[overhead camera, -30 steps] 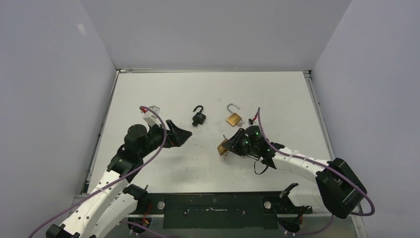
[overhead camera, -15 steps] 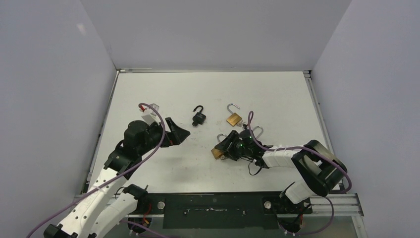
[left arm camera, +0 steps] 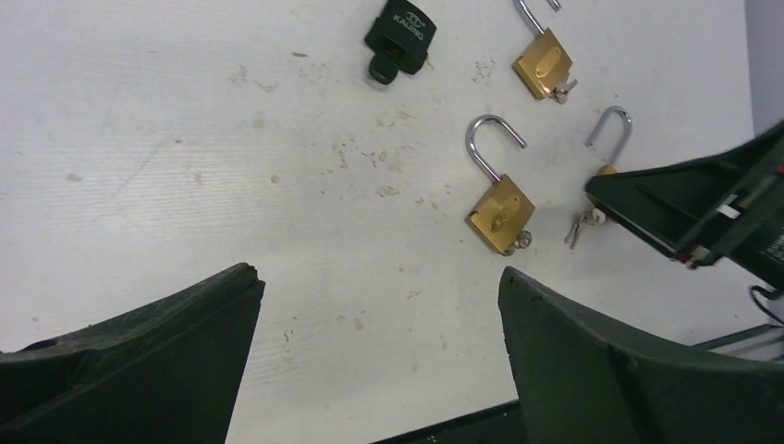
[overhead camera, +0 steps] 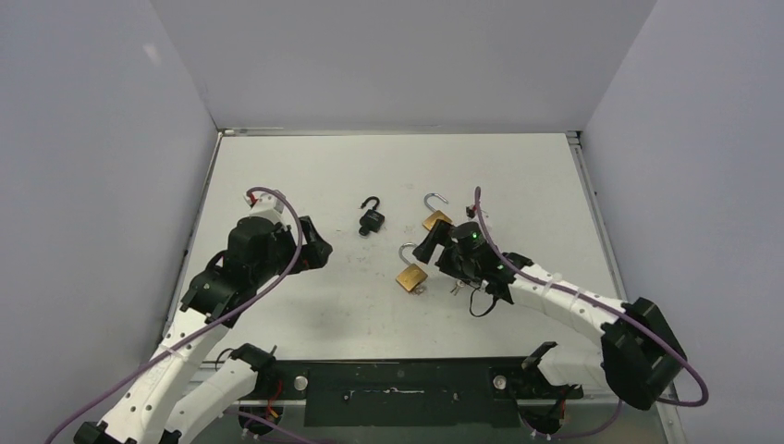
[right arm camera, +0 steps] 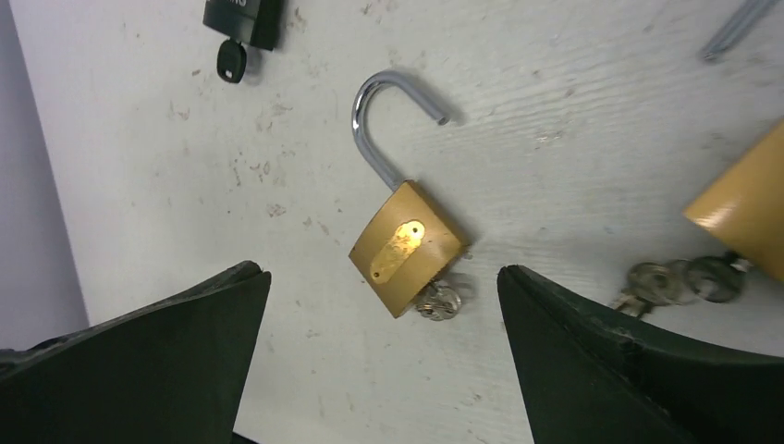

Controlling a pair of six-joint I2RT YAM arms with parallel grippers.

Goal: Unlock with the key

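Observation:
A brass padlock [right arm camera: 407,248] [overhead camera: 411,276] lies flat on the white table with its steel shackle [right arm camera: 384,120] swung open. Its key [right arm camera: 440,301] sticks in the bottom of the body. My right gripper [right arm camera: 381,274] [overhead camera: 433,261] hovers just over it, open, with nothing between the fingers. My left gripper [left arm camera: 377,276] [overhead camera: 312,247] is open and empty, well to the left of that padlock [left arm camera: 500,214].
A black padlock [overhead camera: 372,219] [right arm camera: 242,17] with an open shackle and a key in it lies further back. Another open brass padlock [overhead camera: 436,220] [left arm camera: 543,65] lies behind the right gripper. A third brass one [right arm camera: 744,199] with a bunch of keys [right arm camera: 675,279] sits beside the right finger.
The right gripper has opened and let go of the brass padlock, which now lies on the table with its shackle open. The left gripper has drawn back to the left.

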